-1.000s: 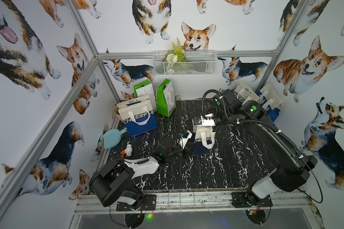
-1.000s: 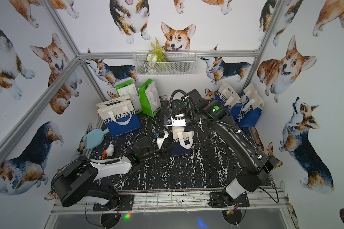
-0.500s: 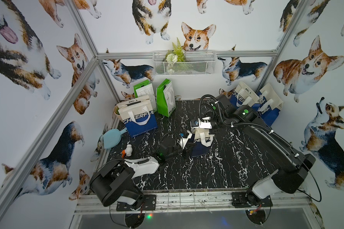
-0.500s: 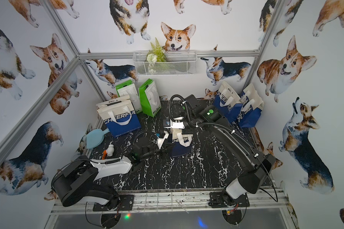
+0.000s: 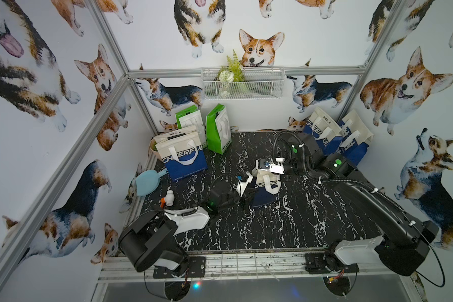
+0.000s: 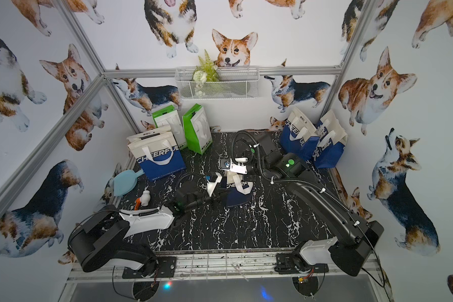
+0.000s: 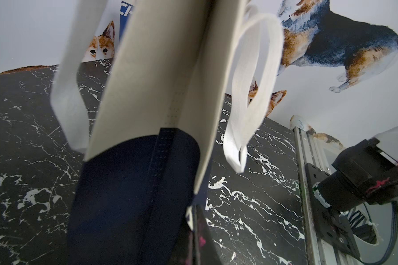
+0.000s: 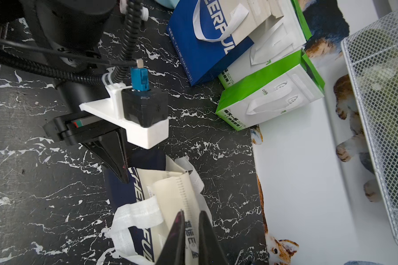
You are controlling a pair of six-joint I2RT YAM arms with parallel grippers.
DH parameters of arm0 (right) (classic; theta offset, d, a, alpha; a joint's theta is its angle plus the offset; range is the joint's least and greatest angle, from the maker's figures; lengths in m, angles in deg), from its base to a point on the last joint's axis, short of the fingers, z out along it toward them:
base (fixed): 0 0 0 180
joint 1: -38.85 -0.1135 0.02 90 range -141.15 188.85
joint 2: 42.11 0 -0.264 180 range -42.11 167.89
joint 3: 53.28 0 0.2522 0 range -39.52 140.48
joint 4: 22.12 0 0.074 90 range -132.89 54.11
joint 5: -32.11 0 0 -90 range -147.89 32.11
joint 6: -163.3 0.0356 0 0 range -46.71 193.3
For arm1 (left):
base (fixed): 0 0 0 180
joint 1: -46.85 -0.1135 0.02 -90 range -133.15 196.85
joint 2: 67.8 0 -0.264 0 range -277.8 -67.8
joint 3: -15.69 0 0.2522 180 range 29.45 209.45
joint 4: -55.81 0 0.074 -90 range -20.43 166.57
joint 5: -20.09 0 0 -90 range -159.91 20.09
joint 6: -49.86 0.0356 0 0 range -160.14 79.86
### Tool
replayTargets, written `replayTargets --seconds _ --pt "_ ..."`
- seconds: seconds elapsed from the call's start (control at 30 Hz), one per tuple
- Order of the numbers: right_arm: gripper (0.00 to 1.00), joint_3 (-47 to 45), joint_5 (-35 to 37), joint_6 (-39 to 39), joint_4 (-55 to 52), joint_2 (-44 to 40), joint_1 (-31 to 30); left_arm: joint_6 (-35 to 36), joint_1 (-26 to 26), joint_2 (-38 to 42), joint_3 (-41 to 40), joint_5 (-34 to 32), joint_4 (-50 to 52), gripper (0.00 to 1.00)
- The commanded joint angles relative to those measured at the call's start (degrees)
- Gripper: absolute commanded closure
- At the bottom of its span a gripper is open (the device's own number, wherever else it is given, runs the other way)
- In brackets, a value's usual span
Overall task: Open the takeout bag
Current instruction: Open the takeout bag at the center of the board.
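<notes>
Right gripper (image 8: 192,212), jaws barely parted, at the rim of the takeout bag (image 8: 168,190).
Left gripper (image 8: 124,177) clamped tight on its blue side.

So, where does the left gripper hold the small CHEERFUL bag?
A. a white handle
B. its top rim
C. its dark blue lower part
C: the left gripper is shut on the dark blue lower part of the small CHEERFUL bag; its white handles hang loose.

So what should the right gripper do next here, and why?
Probably close on the rim of the small CHEERFUL bag: the right gripper has jaws slightly apart over its closed mouth, while the left gripper pinches the blue side.
</notes>
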Motion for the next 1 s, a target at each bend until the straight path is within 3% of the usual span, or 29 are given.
replayTargets --seconds 0.0,0.23,0.97 --pt "0.63 -8.9 1.0 0.2 11.9 -4.2 -1.1 0.1 0.1 -0.1 -0.2 0.3 0.2 1.00" --pt "0.59 -19.1 3.5 -0.5 23.4 -8.8 -2.1 -0.3 0.1 -0.8 0.1 0.3 0.1 1.00" --pt "0.58 -22.9 11.7 -3.2 31.4 -8.0 -2.9 0.1 0.1 -0.2 0.3 -0.3 1.6 1.00"
